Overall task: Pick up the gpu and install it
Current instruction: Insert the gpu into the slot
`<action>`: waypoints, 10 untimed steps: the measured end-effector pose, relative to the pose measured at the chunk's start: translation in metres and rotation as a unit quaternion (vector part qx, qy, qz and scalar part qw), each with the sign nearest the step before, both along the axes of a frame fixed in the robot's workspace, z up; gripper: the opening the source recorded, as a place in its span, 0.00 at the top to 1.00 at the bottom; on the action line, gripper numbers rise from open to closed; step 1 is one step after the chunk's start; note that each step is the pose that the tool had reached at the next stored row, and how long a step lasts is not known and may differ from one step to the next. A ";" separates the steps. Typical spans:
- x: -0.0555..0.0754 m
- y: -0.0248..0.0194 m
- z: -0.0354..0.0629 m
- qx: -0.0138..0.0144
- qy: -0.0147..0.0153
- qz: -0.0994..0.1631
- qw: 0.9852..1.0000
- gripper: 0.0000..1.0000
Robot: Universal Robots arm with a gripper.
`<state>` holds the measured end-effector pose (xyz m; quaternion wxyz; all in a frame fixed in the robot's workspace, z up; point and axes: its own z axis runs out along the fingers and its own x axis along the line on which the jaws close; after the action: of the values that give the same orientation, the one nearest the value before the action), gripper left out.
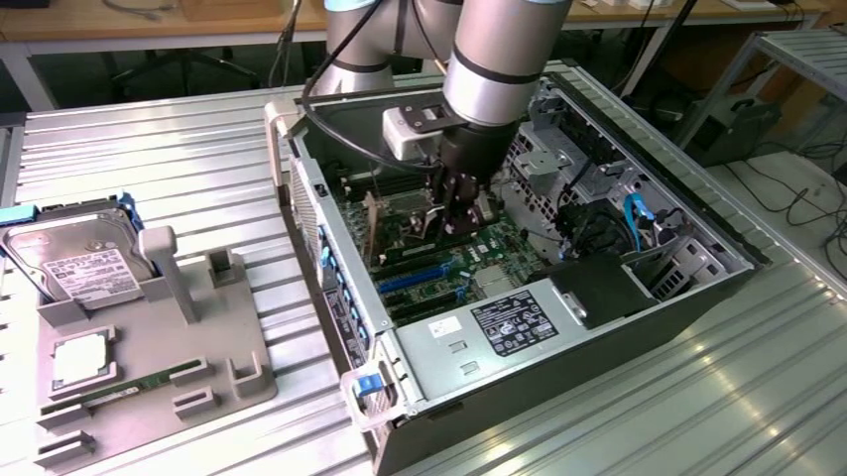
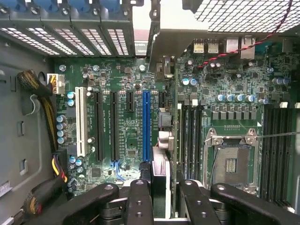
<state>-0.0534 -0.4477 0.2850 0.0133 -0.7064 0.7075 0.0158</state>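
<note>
The hand (image 1: 453, 220) is clamped on the gpu (image 2: 161, 140), edge-on above the motherboard's blue slot (image 2: 146, 124); seating it likely calls for exact alignment.

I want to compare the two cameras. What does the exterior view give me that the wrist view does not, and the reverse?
Exterior view: the hard drive and the memory stick on the grey fixture at the exterior view's left, and the power supply in the open case.
Wrist view: the white slot and the empty CPU socket.
Both: the motherboard and the gpu, held by the fingers above the slots.
</note>
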 end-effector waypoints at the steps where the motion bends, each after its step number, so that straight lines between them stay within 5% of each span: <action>1: 0.000 -0.0005 -0.0021 0.000 0.000 0.000 1.000 0.72; 6: -0.005 -0.0018 -0.0066 0.000 0.000 0.000 1.000 0.72; 10: -0.006 -0.0091 -0.0086 0.000 0.000 -0.001 1.000 0.72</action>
<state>-0.0599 -0.4568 0.2764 0.0135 -0.7059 0.7080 0.0161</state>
